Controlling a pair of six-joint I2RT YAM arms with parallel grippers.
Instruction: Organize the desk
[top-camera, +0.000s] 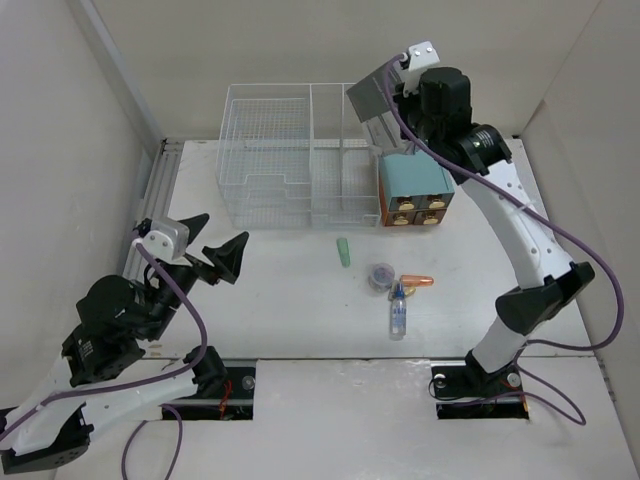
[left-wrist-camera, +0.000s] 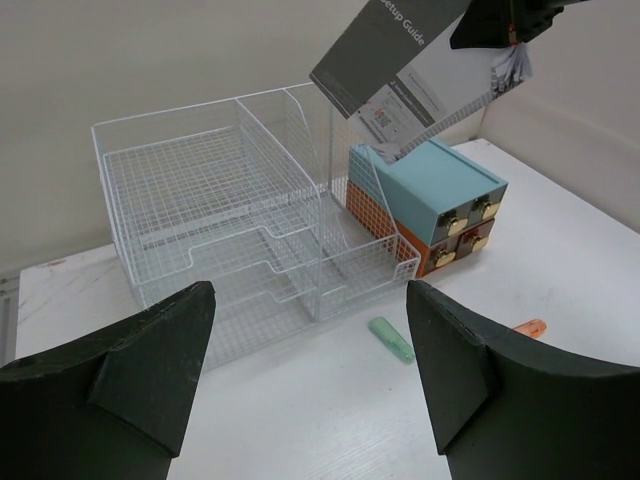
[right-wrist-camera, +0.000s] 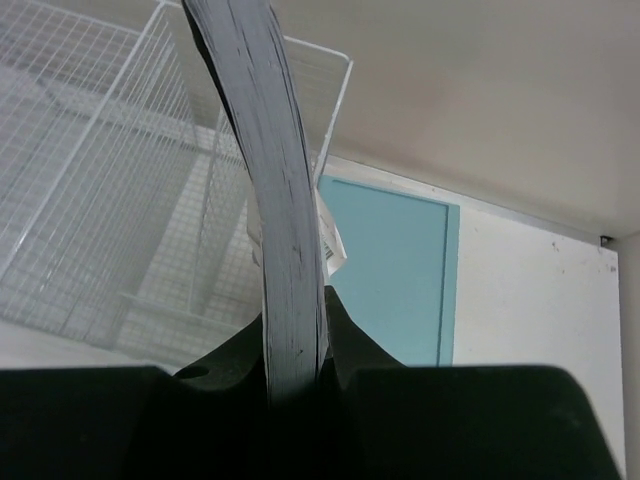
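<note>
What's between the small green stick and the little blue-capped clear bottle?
A small round dark object, too blurred to identify, sits on the white desk between the green stick and the bottle; the overhead view shows it.

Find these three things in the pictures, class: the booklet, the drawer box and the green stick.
booklet (left-wrist-camera: 380, 50): left wrist view, on its grey cover.
drawer box (top-camera: 415, 180): top view, on its teal top.
green stick (top-camera: 344, 251): top view, on its middle.
</note>
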